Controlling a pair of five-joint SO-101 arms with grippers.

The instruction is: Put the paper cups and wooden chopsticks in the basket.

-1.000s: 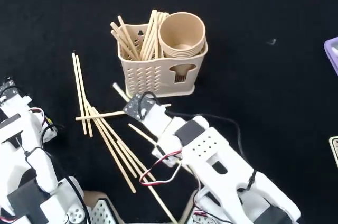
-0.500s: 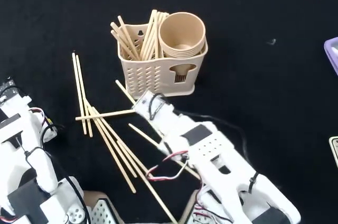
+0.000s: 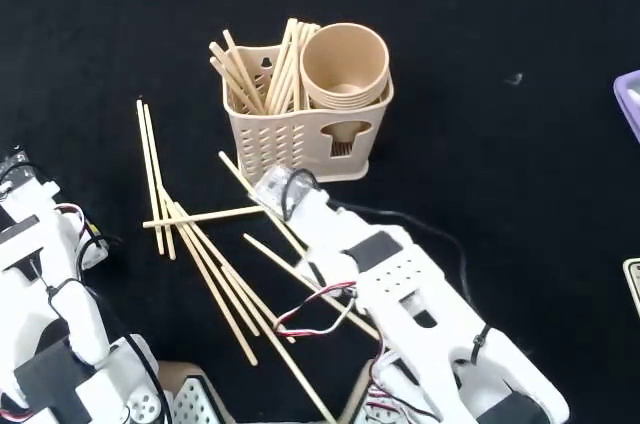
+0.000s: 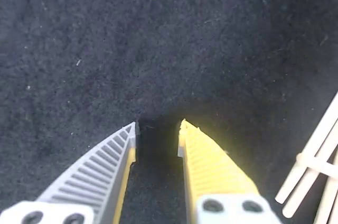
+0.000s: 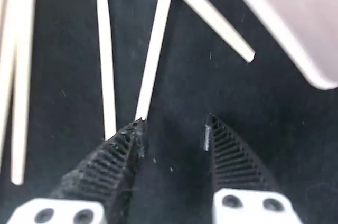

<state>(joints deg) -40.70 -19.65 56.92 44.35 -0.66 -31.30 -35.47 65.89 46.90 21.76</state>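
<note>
Wooden chopstick (image 5: 154,49), tip at parted fingers (image 5: 113,166)

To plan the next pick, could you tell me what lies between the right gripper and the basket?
In the right wrist view, one loose chopstick lies between the right gripper and the basket, its end close to the basket's corner.

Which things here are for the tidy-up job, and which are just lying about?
For the job: basket, paper cups stacked in it, standing chopsticks in it, loose chopsticks on the table.

Just lying about: purple thing at the table's edge, pale thing at the same edge.
</note>
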